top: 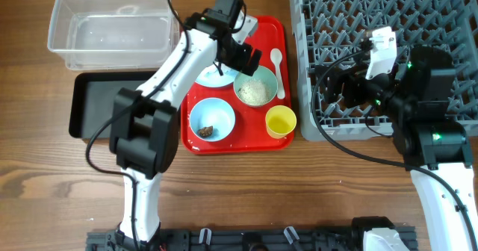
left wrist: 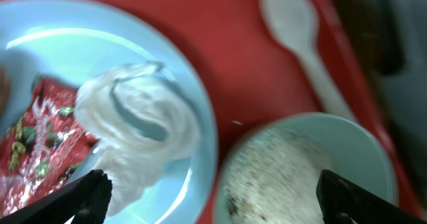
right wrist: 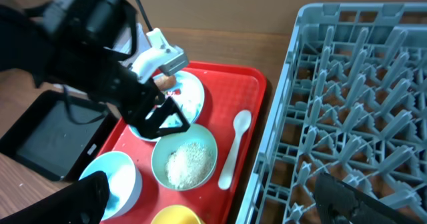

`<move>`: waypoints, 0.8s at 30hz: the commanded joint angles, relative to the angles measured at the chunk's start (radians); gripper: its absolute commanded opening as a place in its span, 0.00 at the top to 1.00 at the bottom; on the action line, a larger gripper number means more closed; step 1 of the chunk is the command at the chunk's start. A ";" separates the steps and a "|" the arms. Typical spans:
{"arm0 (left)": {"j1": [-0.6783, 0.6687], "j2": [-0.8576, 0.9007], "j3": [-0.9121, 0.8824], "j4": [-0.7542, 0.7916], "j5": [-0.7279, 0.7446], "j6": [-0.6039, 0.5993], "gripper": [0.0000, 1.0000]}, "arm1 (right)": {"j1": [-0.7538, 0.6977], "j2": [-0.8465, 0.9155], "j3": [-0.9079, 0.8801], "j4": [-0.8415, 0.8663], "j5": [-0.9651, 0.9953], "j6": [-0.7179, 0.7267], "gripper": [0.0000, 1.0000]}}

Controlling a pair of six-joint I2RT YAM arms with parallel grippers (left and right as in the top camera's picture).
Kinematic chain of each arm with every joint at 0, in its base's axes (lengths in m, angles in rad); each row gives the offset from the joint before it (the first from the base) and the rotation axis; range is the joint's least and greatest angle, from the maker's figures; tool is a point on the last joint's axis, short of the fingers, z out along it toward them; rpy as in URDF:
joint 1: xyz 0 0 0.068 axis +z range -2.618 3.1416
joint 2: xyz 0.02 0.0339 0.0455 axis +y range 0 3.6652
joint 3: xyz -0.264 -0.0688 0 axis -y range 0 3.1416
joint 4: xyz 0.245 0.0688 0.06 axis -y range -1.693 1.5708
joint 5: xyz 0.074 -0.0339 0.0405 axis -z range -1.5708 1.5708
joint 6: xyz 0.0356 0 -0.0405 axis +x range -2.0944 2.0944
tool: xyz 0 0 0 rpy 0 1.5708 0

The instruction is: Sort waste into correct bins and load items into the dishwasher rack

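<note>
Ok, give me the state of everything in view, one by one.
Tub: empty.
Black tray: empty.
Rack: nothing loaded where visible.
Plate: holds wrapper and paper.
Green bowl: holds rice.
Blue bowl: holds a morsel.
Cup: upright, empty.
Spoon: lying on the red tray.
Left gripper: open, over plate.
Right gripper: open, empty.

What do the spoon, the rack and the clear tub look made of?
The spoon looks like white plastic or melamine: opaque, with a dull sheen. The rack is probably moulded grey plastic, matte, with its pegs formed in. The clear tub seems to be transparent plastic, with see-through walls and glossy highlights.
</note>
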 commanded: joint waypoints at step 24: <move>0.066 0.176 0.013 0.083 -0.195 -0.279 0.96 | 0.002 0.105 0.026 -0.028 -0.031 -0.017 0.00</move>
